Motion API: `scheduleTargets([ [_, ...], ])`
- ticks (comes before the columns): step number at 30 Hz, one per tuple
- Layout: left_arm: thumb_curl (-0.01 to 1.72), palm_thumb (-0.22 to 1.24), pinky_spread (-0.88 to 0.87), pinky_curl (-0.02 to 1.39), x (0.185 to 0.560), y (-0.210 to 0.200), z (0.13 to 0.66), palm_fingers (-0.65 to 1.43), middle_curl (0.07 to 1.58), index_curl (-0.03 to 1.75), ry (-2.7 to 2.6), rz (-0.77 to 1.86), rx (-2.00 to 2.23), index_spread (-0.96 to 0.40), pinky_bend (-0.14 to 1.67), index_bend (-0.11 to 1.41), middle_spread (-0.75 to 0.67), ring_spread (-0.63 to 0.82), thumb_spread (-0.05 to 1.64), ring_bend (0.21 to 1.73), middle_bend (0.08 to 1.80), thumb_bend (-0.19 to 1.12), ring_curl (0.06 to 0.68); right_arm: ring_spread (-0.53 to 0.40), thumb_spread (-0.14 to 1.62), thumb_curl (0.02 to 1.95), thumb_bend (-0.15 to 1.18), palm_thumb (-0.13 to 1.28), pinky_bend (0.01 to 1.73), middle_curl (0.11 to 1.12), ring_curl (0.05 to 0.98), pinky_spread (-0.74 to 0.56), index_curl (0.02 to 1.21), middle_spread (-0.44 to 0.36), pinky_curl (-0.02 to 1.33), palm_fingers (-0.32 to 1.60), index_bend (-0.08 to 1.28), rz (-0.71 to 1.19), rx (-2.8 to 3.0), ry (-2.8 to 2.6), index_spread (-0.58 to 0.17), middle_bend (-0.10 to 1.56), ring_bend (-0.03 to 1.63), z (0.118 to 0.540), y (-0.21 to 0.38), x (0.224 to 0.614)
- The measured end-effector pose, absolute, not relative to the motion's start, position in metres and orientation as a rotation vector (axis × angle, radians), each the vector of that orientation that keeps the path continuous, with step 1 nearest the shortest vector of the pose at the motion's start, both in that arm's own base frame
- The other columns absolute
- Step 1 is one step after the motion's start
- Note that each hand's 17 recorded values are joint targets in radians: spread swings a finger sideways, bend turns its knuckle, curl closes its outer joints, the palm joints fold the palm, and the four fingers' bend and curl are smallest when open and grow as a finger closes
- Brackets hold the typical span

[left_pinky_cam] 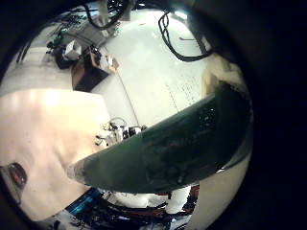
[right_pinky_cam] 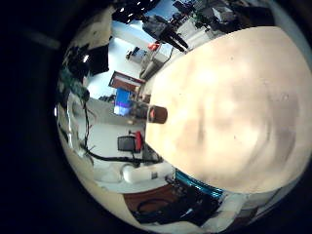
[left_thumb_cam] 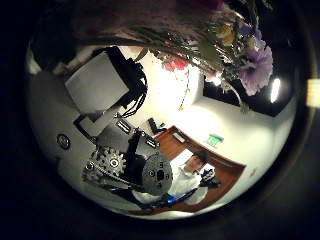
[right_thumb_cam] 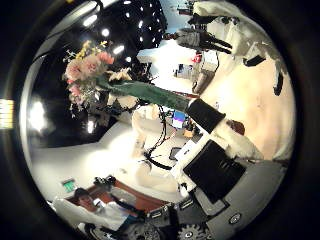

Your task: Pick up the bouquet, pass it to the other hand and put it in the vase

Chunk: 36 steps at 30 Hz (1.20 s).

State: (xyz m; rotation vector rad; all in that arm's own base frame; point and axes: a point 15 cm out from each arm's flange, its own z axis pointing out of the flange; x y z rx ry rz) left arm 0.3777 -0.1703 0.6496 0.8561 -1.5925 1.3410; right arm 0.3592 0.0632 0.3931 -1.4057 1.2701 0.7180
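The left hand (right_thumb_cam: pixel 207 116) is holding the bouquet (right_thumb_cam: pixel 110 80) up in the air, well above the table (right_pinky_cam: pixel 234 107). In the right thumb side palm view its fingers are closing round the upper part of the wrapped stems (left_pinky_cam: pixel 163 153), so it is gripping them. The bouquet is lying slanted, with the flowers (left_thumb_cam: pixel 235 55) pointing up and away from the table and showing against the ceiling lights.

The wrapped stems are filling a big part of the left little finger side palm view, so they are sitting right up against that palm. In the left thumb side palm view the flowers are poking out past the hand, and some of the left hand's own fingers (left_thumb_cam: pixel 125 165) are showing beside them.

The right hand (right_thumb_cam: pixel 215 170) is hanging over the table with its palm turned partly toward the bouquet. It is not touching the bouquet. I cannot tell if its fingers are spread or curled, because only a small bit of the hand is showing.

The vase (right_pinky_cam: pixel 158 114) is standing upright on the table, near the table's edge. It is well apart from the bouquet.
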Motion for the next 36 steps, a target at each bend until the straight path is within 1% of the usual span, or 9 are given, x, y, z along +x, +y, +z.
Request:
scheduleTargets([
  [3, 0.74, 1.00, -0.53, 0.81, 0.378, -0.148, 0.664, 1.05, 0.89, 1.08, -1.613, 1.427, 0.880, -0.65, 1.30, 0.79, -0.46, -0.39, 1.09, 1.54, 1.23, 0.12, 0.594, -0.214, 1.02, 0.67, -0.03, 0.82, 1.03, 0.54, 0.500, -0.31, 0.61, -0.132, 0.71, 0.29, 0.42, 0.715, -1.404, 1.271, -0.381, 0.81, 1.15, 0.393, 0.062, 0.359],
  [5, 0.75, 1.00, -0.53, 0.82, 0.380, -0.132, 0.673, 1.05, 0.89, 1.10, -1.615, 1.485, 0.897, -0.66, 1.29, 0.78, -0.47, -0.39, 1.10, 1.54, 1.23, 0.11, 0.594, -0.200, 1.02, 0.65, -0.03, 0.81, 0.99, 0.52, 0.477, -0.22, 0.60, -0.118, 0.70, 0.25, 0.42, 0.723, -1.402, 1.271, -0.387, 0.77, 1.11, 0.392, 0.062, 0.359],
  [13, 0.79, 1.01, -0.54, 0.87, 0.373, -0.068, 0.690, 1.06, 0.89, 1.16, -1.638, 1.666, 1.019, -0.69, 1.26, 0.74, -0.47, -0.39, 1.11, 1.54, 1.23, 0.09, 0.591, -0.132, 1.02, 0.60, -0.02, 0.80, 0.93, 0.45, 0.401, 0.09, 0.53, -0.076, 0.65, 0.19, 0.37, 0.741, -1.401, 1.274, -0.403, 0.64, 0.98, 0.387, 0.061, 0.362],
  [16, 0.80, 1.01, -0.55, 0.88, 0.361, -0.042, 0.683, 1.06, 0.89, 1.18, -1.622, 1.699, 1.059, -0.70, 1.25, 0.73, -0.47, -0.39, 1.12, 1.54, 1.23, 0.08, 0.590, -0.103, 1.02, 0.58, -0.02, 0.79, 0.89, 0.44, 0.381, 0.19, 0.51, -0.071, 0.62, 0.17, 0.35, 0.745, -1.399, 1.274, -0.406, 0.61, 0.94, 0.386, 0.061, 0.363],
  [19, 0.81, 1.01, -0.55, 0.90, 0.351, -0.018, 0.676, 1.06, 0.89, 1.19, -1.599, 1.730, 1.094, -0.70, 1.24, 0.72, -0.47, -0.39, 1.12, 1.54, 1.22, 0.07, 0.590, -0.049, 1.02, 0.57, -0.03, 0.78, 0.86, 0.42, 0.354, 0.29, 0.48, -0.057, 0.60, 0.12, 0.32, 0.754, -1.400, 1.272, -0.408, 0.57, 0.88, 0.385, 0.062, 0.364],
  [23, 0.82, 1.02, -0.56, 0.92, 0.341, 0.005, 0.662, 1.07, 0.89, 1.21, -1.549, 1.756, 1.127, -0.71, 1.23, 0.70, -0.47, -0.39, 1.12, 1.54, 1.22, 0.06, 0.589, 0.023, 1.02, 0.55, -0.03, 0.76, 0.86, 0.39, 0.317, 0.37, 0.45, -0.041, 0.57, 0.10, 0.28, 0.762, -1.407, 1.269, -0.408, 0.49, 0.81, 0.386, 0.065, 0.365],
  [26, 0.83, 1.02, -0.57, 0.93, 0.334, 0.018, 0.653, 1.07, 0.89, 1.22, -1.517, 1.766, 1.146, -0.72, 1.22, 0.70, -0.47, -0.39, 1.12, 1.54, 1.22, 0.06, 0.588, 0.065, 1.02, 0.54, -0.02, 0.75, 0.82, 0.38, 0.297, 0.42, 0.43, -0.035, 0.54, 0.09, 0.25, 0.770, -1.421, 1.264, -0.407, 0.46, 0.77, 0.388, 0.071, 0.366],
  [32, 0.85, 1.02, -0.58, 0.95, 0.323, 0.027, 0.627, 1.08, 0.89, 1.24, -1.461, 1.768, 1.171, -0.73, 1.20, 0.68, -0.47, -0.39, 1.13, 1.53, 1.22, 0.04, 0.587, 0.106, 1.02, 0.53, -0.02, 0.75, 0.74, 0.36, 0.263, 0.46, 0.41, -0.028, 0.48, 0.13, 0.21, 0.779, -1.424, 1.260, -0.407, 0.41, 0.71, 0.387, 0.075, 0.366],
  [36, 0.86, 1.03, -0.58, 0.96, 0.322, 0.036, 0.609, 1.08, 0.89, 1.25, -1.446, 1.766, 1.207, -0.74, 1.19, 0.67, -0.47, -0.39, 1.12, 1.53, 1.22, 0.03, 0.587, 0.119, 1.02, 0.52, -0.02, 0.75, 0.73, 0.35, 0.247, 0.48, 0.39, -0.021, 0.45, 0.16, 0.19, 0.786, -1.423, 1.261, -0.405, 0.37, 0.68, 0.384, 0.075, 0.365],
])
